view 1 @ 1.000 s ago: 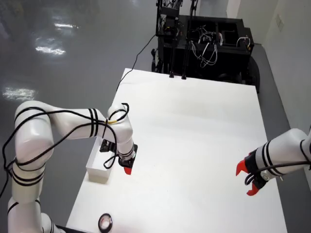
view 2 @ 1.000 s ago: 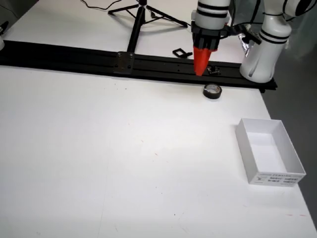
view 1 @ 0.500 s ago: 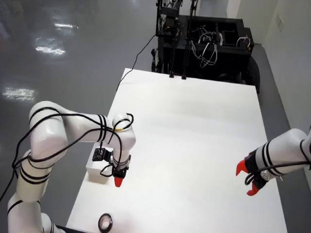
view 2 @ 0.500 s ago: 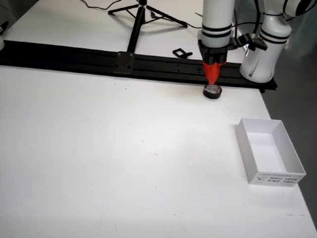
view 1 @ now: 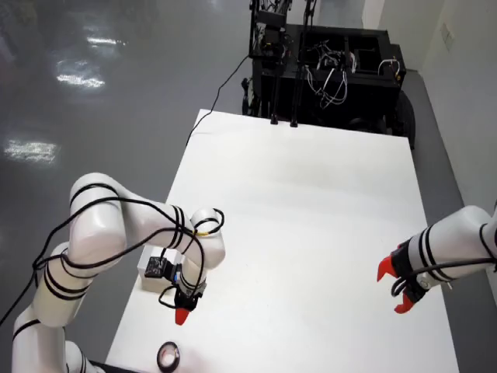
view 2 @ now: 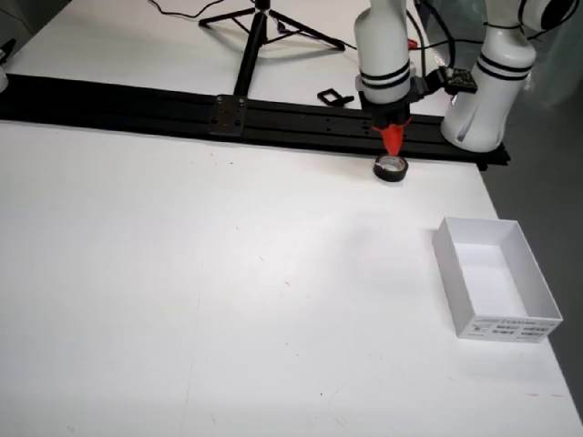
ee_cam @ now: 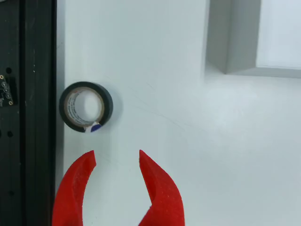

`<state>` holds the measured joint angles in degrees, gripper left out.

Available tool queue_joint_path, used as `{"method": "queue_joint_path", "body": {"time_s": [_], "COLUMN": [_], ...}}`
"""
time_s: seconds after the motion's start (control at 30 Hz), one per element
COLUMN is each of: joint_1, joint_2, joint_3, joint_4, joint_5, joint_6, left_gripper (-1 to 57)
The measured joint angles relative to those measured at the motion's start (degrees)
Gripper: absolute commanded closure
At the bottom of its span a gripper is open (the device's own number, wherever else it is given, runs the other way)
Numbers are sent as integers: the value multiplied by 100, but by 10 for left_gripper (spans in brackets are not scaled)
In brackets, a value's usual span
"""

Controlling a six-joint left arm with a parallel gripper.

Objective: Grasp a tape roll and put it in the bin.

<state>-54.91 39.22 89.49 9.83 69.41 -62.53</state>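
A black tape roll (ee_cam: 86, 107) with a pale core lies flat on the white table, close to the black rail, in the view that rides on the gripper. My gripper (ee_cam: 116, 157) is open, its red fingers (ee_cam: 157, 188) short of the roll and a little to its right, with nothing between them. The white bin (ee_cam: 242, 47) shows at the top right of that view. From above, the gripper (view 1: 183, 315) hangs just over the roll (view 1: 168, 356), and the arm covers most of the bin (view 1: 153, 270). From the side, the gripper (view 2: 392, 141) points down right above the roll (view 2: 391, 167), and the bin (view 2: 453, 264) sits nearer the camera.
A black rail (view 2: 228, 114) runs along the table edge right beside the roll. A second white arm with a red gripper (view 1: 396, 287) holds still at the right edge of the table in the view from above. A tripod (view 2: 260, 27) and the arm's white base (view 2: 483, 82) stand beyond the rail.
My gripper has travelled from beside the bin toward the table edge and come down to just above the tape roll. The roll and bin have not moved.
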Motion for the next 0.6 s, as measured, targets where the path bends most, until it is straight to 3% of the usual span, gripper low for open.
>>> {"method": "queue_joint_path", "body": {"time_s": [0.27, 0.6], "joint_1": [-293, -607], "joint_2": [442, 1006], "joint_3": [25, 42], "joint_4": [38, 195], "joint_5": [-2, -347], "joint_6": [-120, -193], "left_gripper": [358, 358]}}
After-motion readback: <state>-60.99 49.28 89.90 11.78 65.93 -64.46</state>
